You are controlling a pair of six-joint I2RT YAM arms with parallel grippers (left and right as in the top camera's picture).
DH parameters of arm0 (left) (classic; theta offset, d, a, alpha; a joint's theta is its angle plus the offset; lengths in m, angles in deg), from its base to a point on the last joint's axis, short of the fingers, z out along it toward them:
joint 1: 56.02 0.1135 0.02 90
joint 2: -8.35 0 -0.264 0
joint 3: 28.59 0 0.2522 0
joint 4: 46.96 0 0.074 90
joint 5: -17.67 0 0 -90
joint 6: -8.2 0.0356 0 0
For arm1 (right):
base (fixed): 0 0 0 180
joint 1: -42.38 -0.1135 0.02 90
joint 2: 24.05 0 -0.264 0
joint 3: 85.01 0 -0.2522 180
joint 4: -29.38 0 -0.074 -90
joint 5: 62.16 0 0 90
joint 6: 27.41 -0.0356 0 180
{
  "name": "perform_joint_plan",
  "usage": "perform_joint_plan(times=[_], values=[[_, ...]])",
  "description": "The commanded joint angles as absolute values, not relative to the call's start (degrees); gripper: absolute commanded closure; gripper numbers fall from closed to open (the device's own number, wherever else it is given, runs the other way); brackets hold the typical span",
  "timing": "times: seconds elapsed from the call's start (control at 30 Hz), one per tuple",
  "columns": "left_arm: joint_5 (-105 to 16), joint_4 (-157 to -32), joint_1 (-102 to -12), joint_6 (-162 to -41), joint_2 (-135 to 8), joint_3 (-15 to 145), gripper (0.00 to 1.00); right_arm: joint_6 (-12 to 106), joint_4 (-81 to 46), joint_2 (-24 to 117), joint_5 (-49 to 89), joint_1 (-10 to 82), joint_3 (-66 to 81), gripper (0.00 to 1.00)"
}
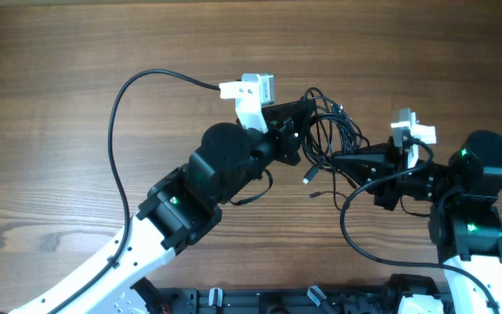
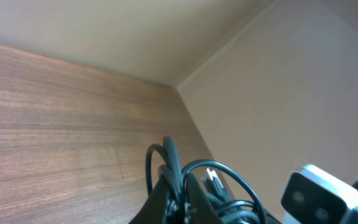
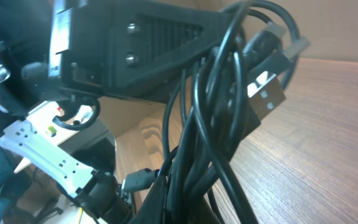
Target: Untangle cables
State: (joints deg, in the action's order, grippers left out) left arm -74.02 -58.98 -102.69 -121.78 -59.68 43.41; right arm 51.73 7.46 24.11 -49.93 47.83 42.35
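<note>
Cables' place: the cables [image 1: 329, 131] hang bunched between the two grippers, right of centre over the wooden table [image 1: 59, 52].
Left gripper: the left gripper [image 1: 310, 131] is closed on the left side of the bunch; in its wrist view the loops [image 2: 166, 155] rise from between its fingers.
Right gripper: the right gripper [image 1: 336, 159] is pinched onto the bunch's near right part.
Cables' look: thin, black and glossy, looped over one another in a knot [image 3: 216, 124]; one flat plug [image 3: 269, 93] bears a white mark.
Count: two grippers; two loose plug ends [image 1: 308, 177] dangle on the near side; the number of cords in the knot cannot be told.
</note>
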Motion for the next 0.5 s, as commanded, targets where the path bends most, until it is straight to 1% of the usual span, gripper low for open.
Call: perform_joint_plan(times=[0.0, 0.1, 0.2, 0.3, 0.43, 0.47], values=[[-84.23, -57.89, -100.86, -123.01, -60.18, 44.44, 0.96, 53.68, 8.53, 23.74, -59.25, 47.70, 42.24, 0.96], [-83.92, -57.80, -100.88, -122.96, -60.71, 44.44, 0.96, 53.63, 9.21, 23.74, -60.56, 47.70, 42.24, 0.96], [-79.57, -57.34, -100.86, -122.00, -60.73, 44.44, 0.96, 53.55, 9.31, 23.76, -59.90, 47.70, 42.24, 0.96], [-70.66, -55.36, -100.88, -114.53, -60.73, 44.44, 0.96, 52.08, 9.27, 23.76, -56.86, 47.70, 42.24, 0.96], [-63.20, -55.36, -100.86, -108.63, -60.71, 44.44, 0.96, 48.50, 9.27, 23.76, -52.40, 47.70, 42.24, 0.96], [-62.22, -55.40, -100.86, -108.45, -60.71, 44.44, 0.88, 48.43, 9.18, 23.76, -51.88, 47.70, 42.24, 0.96]])
